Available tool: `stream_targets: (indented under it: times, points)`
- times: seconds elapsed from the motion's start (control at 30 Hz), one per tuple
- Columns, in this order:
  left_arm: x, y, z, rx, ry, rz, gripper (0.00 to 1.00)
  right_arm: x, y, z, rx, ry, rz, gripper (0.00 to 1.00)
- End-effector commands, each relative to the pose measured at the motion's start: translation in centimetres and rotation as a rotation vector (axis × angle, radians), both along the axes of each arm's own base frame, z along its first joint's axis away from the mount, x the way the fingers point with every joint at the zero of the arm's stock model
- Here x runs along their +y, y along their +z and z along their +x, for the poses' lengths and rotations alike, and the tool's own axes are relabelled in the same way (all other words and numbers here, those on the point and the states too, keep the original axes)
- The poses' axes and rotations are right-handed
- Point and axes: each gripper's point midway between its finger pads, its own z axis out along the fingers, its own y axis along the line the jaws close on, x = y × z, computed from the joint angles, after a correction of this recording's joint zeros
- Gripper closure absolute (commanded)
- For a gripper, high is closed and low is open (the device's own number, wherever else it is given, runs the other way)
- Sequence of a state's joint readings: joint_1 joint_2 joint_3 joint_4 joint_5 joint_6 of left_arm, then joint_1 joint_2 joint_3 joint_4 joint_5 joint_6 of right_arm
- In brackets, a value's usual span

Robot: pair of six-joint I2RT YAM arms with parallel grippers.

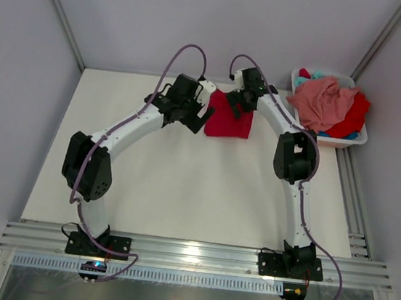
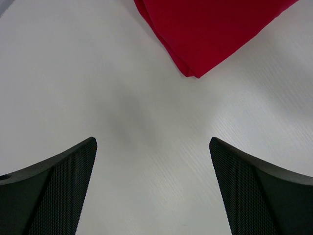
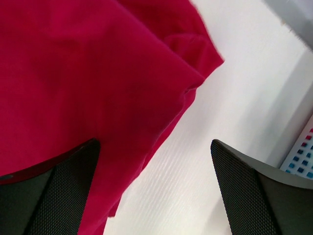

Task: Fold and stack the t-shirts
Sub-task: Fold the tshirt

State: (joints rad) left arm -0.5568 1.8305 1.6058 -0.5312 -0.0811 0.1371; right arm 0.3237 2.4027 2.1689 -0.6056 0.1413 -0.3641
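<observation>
A folded red t-shirt (image 1: 230, 119) lies on the white table (image 1: 181, 184) near its far edge, between the two wrists. My left gripper (image 1: 199, 117) hangs just left of it, open over bare table; a corner of the red t-shirt (image 2: 205, 29) shows ahead of the black fingers (image 2: 58, 186). My right gripper (image 1: 237, 105) hovers over the shirt's upper right part, open, with the red t-shirt (image 3: 88, 83) under its left finger (image 3: 54, 196) and nothing gripped. A salmon pink t-shirt (image 1: 325, 102) tops a pile with red (image 1: 352, 117) and teal cloth in the basket.
The white plastic basket (image 1: 355, 140) stands at the table's far right corner, beside the right arm's elbow (image 1: 296, 156). Grey walls enclose the table at left, back and right. A metal rail (image 1: 195, 255) carries both arm bases at the near edge.
</observation>
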Motion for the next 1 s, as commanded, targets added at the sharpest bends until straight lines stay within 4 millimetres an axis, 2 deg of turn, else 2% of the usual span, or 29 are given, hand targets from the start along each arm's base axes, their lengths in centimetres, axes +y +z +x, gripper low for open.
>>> stream_targets:
  times: [0.0,0.13,0.17,0.23,0.27,0.47,0.63,0.73,0.97]
  points:
    - [-0.8,5.8,-0.6,-0.07,-0.016,-0.108,0.01,-1.3,-1.3,-2.9,0.134,-0.031,-0.069,0.0]
    - [-0.8,6.6,-0.7,-0.08,-0.019,-0.121,0.01,-1.9,-2.6,-5.5,0.244,-0.004,-0.097,0.0]
    - [-0.8,6.7,-0.8,-0.081,-0.02,-0.125,0.01,-2.1,-3.5,-6.5,0.283,0.005,-0.1,0.01]
    - [-0.9,6.7,-1.0,-0.076,-0.025,-0.131,0.01,-2.6,-3.3,-7.3,0.293,0.002,-0.1,0.01]
    - [-0.9,6.8,-1.2,-0.077,-0.027,-0.134,0.01,-3.0,-4.1,-8.2,0.321,-0.001,-0.114,0.01]
    - [-0.8,6.4,-1.6,-0.074,-0.03,-0.146,0.01,-4.0,-5.1,-9.6,0.366,-0.029,-0.105,0.01]
    - [-0.5,6.4,-2.0,-0.084,-0.036,-0.14,0.01,-4.2,-5.5,-11.4,0.424,-0.016,-0.103,0.01]
    - [-0.4,6.3,-2.0,-0.084,-0.036,-0.141,0.01,-4.3,-4.8,-12.2,0.419,-0.011,-0.099,0.01]
    - [-1.1,6.3,-2.4,-0.069,-0.064,-0.168,0.01,-5.3,-5.4,-16.0,0.483,0.007,-0.112,0.01]
